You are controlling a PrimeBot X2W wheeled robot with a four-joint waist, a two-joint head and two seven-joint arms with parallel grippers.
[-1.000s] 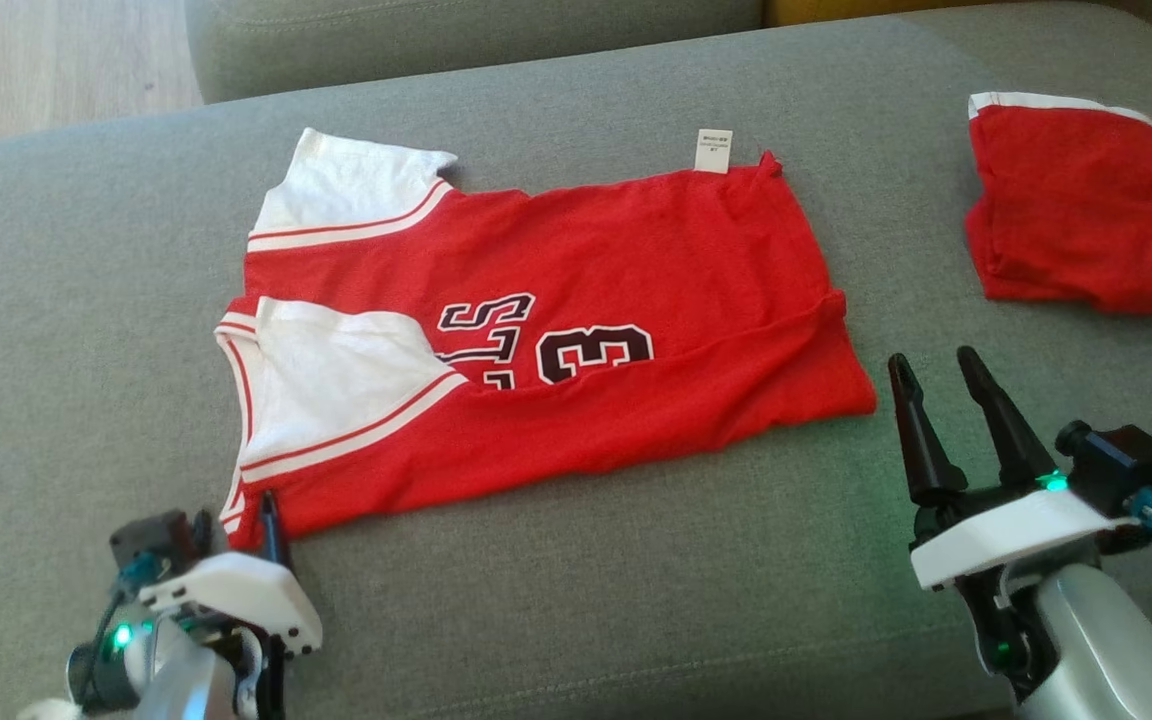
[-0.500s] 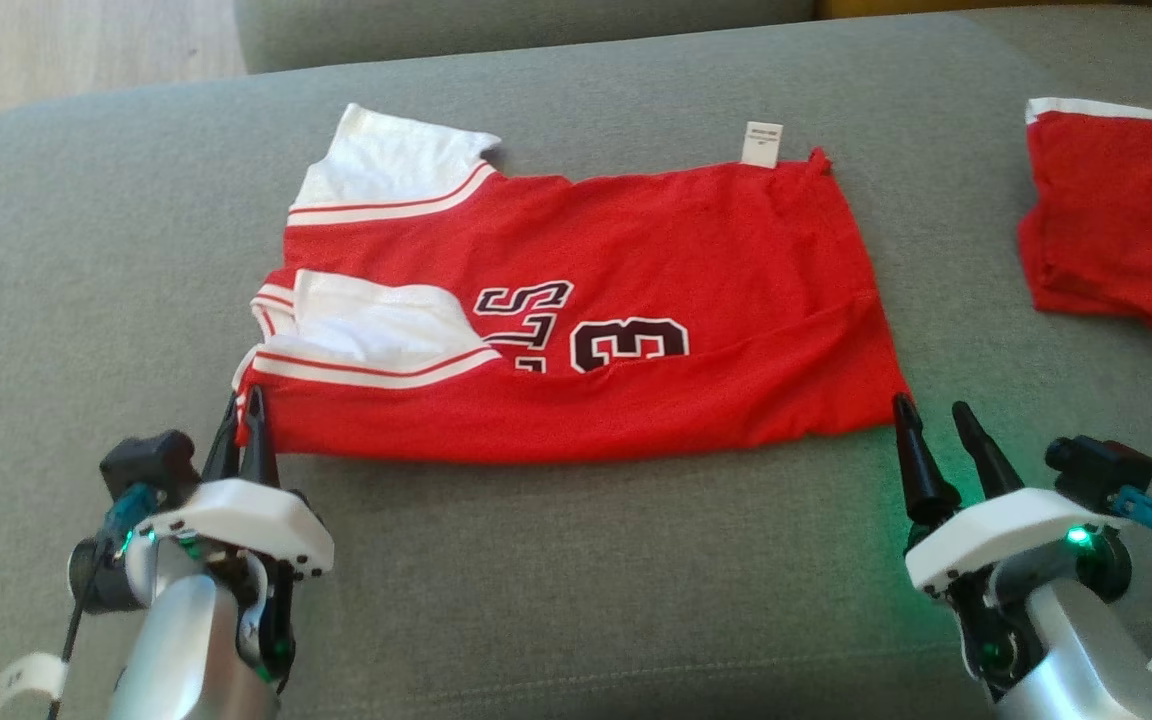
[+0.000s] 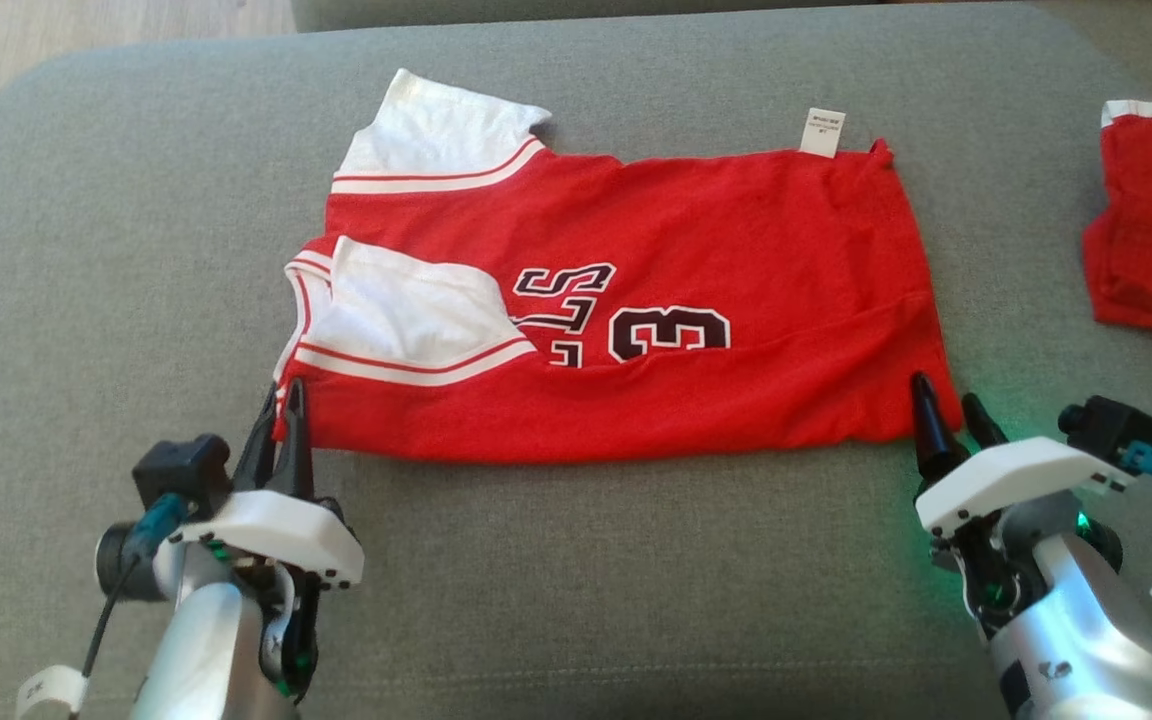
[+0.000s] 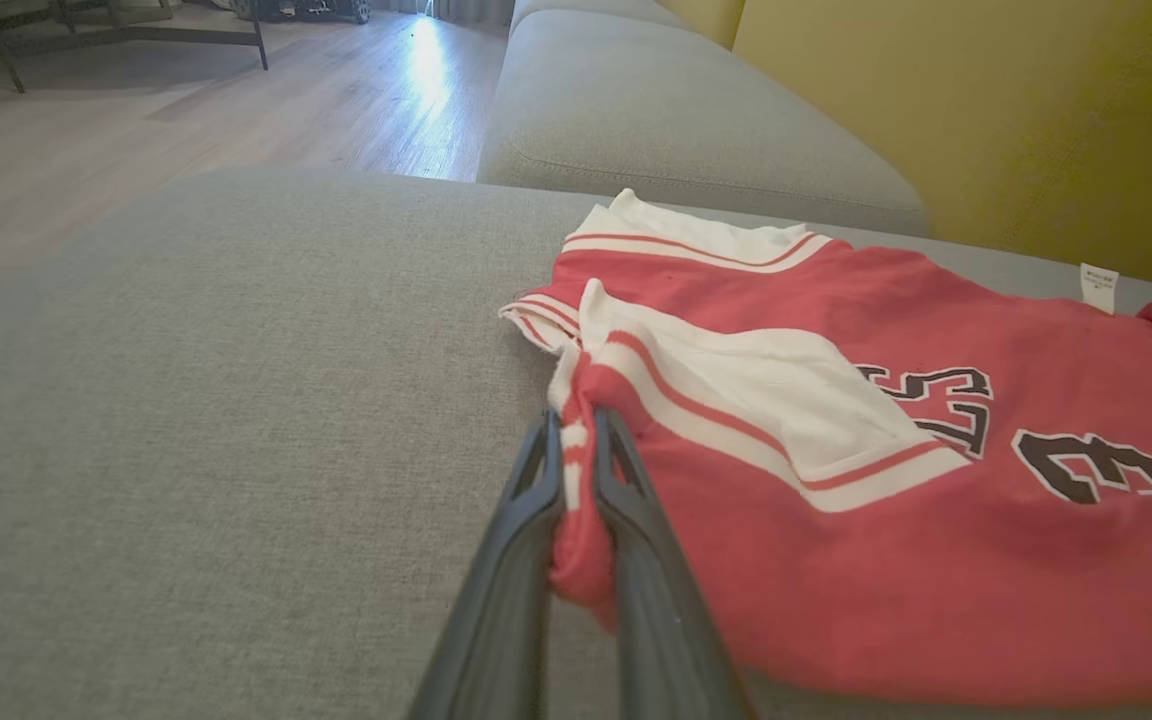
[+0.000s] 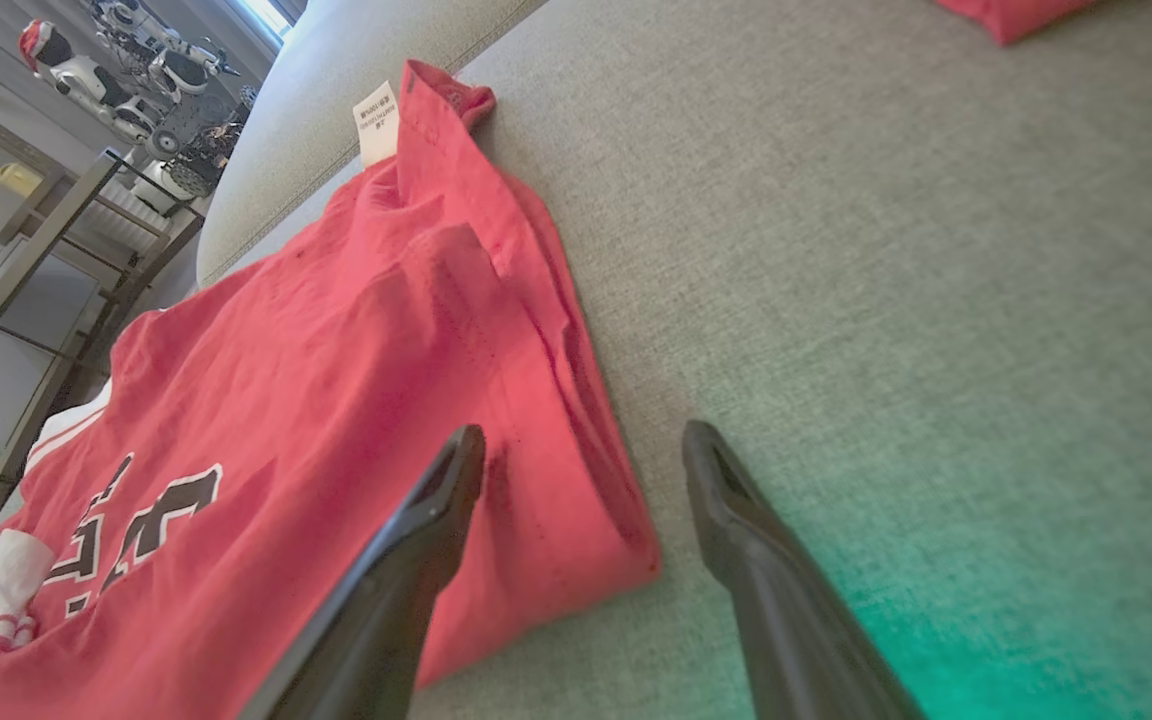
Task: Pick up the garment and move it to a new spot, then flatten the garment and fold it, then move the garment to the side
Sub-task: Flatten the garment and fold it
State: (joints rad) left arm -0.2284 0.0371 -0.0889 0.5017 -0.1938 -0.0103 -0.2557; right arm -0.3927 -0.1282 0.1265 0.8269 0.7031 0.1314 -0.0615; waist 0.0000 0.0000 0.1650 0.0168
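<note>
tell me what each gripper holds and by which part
Left gripper pinches the red jersey at its near sleeve-side corner. Right gripper, open at the other near corner, holds nothing.

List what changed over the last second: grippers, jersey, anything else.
The left gripper moved forward and closed on the near left corner of the jersey. The right gripper moved down to the near right corner and now straddles it, jaws open. The head camera shifted too. Unchanged: the jersey lies spread on the sofa, and the other red garment sits to its right.
</note>
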